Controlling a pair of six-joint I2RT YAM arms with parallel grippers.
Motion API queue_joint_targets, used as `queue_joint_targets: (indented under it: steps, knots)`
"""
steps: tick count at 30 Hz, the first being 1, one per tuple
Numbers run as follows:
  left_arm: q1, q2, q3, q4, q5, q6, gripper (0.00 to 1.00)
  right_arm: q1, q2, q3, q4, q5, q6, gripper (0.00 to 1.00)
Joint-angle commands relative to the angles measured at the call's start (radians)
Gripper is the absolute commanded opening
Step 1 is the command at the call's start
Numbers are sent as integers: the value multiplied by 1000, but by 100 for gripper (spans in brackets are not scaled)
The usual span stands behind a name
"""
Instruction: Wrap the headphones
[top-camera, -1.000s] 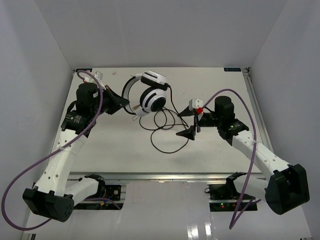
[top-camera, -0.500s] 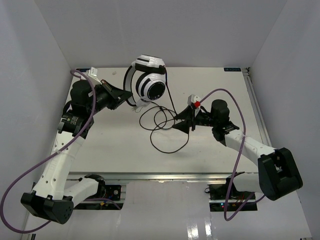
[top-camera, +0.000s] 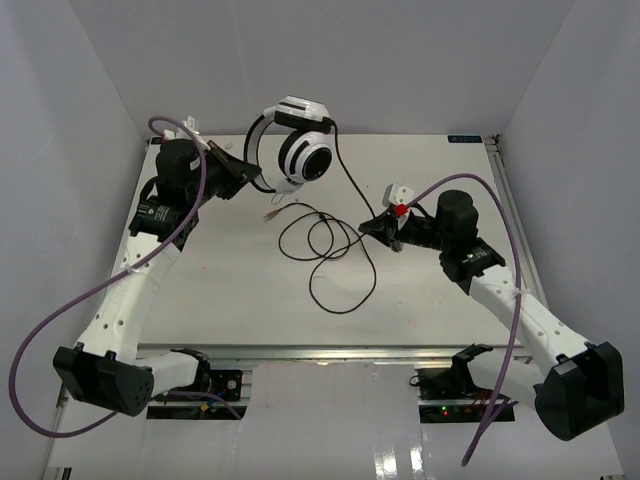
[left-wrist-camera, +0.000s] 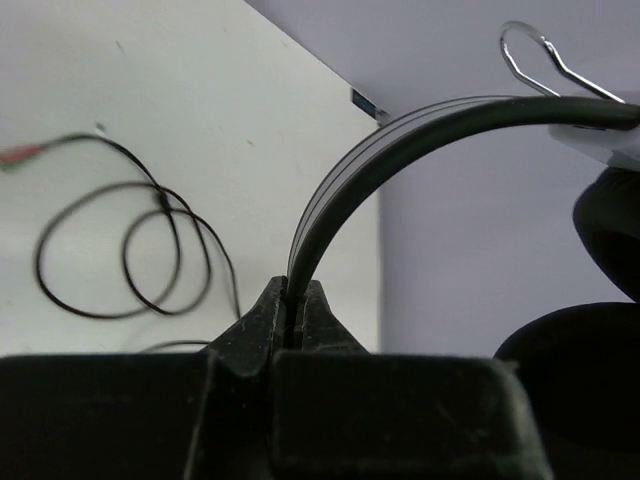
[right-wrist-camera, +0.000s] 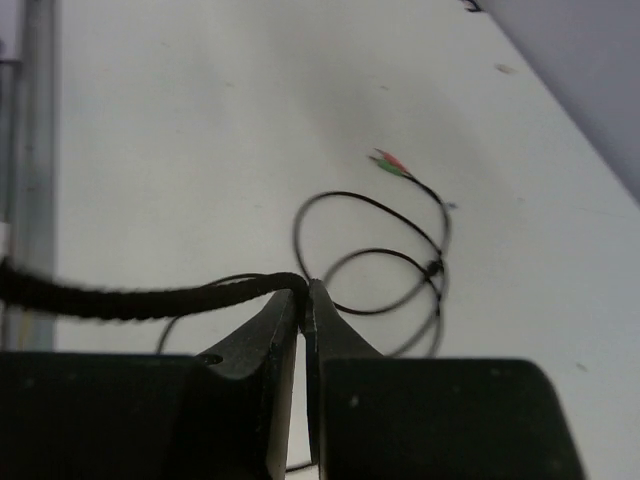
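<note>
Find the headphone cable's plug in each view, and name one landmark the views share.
Top external: the plug lies left of the cable loops, below the headphones.
Left wrist: upper left edge, blurred, above the loops.
Right wrist: upper middle, beyond the loops.
Shared landmark: the cable loops beside it.

White headphones (top-camera: 296, 148) lifted at table's far edge; black cable (top-camera: 325, 240) looped on table below.

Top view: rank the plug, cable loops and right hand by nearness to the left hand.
1. Plug, on the table beside the left hand, which grips the headband.
2. Cable loops, mid-table.
3. Right hand, far right, pinching the cable.
</note>
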Motion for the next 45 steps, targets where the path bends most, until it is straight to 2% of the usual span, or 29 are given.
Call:
queue_joint_targets:
  steps: [1, 4, 6, 9, 12, 17, 22, 27, 34, 45]
  knots:
    - [0, 92, 133, -33, -258, 309, 0, 4, -101, 193, -342, 381, -374, 8]
    - [-23, 137, 81, -42, -442, 535, 0, 13, -129, 242, -397, 618, -566, 8]
    - [-33, 156, 39, -30, -512, 624, 0, 18, -136, 248, -358, 775, -645, 8]
    - [-70, 180, -22, -12, -533, 721, 0, 18, -121, 295, -313, 856, -699, 8]
    - [-151, 199, -63, 9, -540, 804, 0, 19, -70, 390, -327, 830, -683, 8]
    - [-266, 196, -102, 47, -524, 858, 0, 19, 6, 532, -381, 615, -538, 8]
    - [-310, 186, -110, 56, -518, 860, 0, 18, 20, 521, -388, 433, -407, 8]
    - [-314, 192, -102, 53, -612, 837, 0, 19, -38, 463, -453, 283, -455, 8]
    - [-315, 227, -96, 53, -544, 810, 0, 22, -24, 467, -410, 291, -372, 8]
    - [-445, 236, -72, 75, -501, 829, 0, 67, 74, 420, -147, 590, -196, 8]
